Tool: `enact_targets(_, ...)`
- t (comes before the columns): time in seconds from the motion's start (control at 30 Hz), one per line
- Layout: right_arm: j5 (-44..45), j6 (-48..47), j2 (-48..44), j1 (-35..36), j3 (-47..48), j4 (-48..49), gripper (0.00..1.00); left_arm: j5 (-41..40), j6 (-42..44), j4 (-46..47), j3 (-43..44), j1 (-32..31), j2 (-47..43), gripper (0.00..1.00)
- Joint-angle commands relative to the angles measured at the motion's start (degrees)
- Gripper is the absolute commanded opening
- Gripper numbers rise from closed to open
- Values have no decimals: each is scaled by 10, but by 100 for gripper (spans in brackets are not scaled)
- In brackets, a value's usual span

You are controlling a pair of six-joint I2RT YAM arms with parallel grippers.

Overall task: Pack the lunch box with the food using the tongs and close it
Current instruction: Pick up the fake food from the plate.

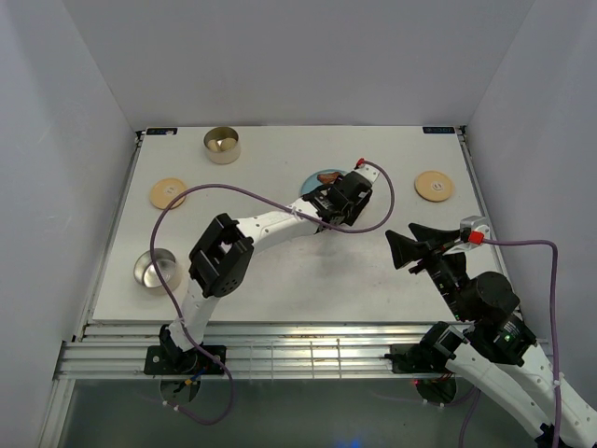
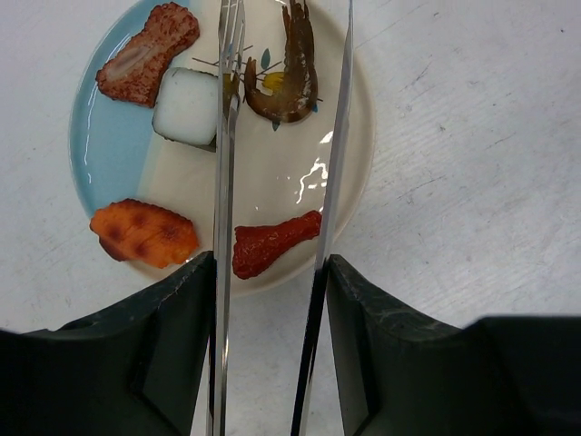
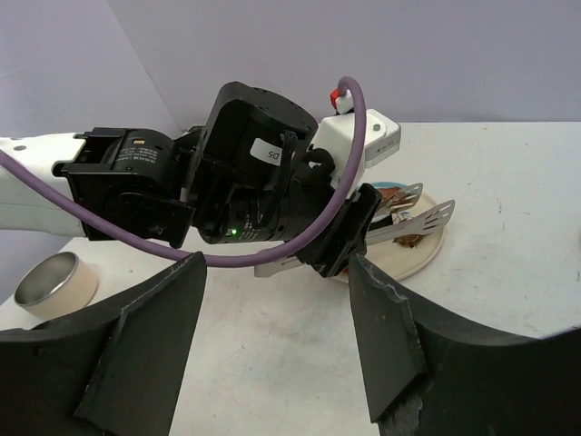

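Note:
My left gripper [image 2: 270,272] is partly open around the silver tongs [image 2: 223,182] and holds them over the cream-and-blue plate [image 2: 109,145]. The two tong arms stand apart, with a red piece [image 2: 272,243] and a dark shrimp-like piece [image 2: 286,82] between them. A brown piece [image 2: 148,53], a white piece [image 2: 186,107] and an orange piece [image 2: 143,232] lie to their left. One steel tin [image 1: 221,143] stands at the back and another [image 1: 156,269] at the left edge. My right gripper [image 1: 415,247] is open and holds nothing, to the right of the plate [image 1: 312,182].
Two round wooden lids lie flat on the table: one lid [image 1: 168,193] at the left and another lid [image 1: 434,185] at the right. The left arm's purple cable [image 1: 233,191] loops over the table. Grey walls close in three sides.

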Motion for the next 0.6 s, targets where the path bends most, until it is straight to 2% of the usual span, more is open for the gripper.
enact_targets(0.0,12,-3,-2,1,1,30,70,-13,8,12,29,-3,9,60)
enact_targets(0.57,11,-3,-4,1,1,28,70,-22,9,7,39,-3,28,53)
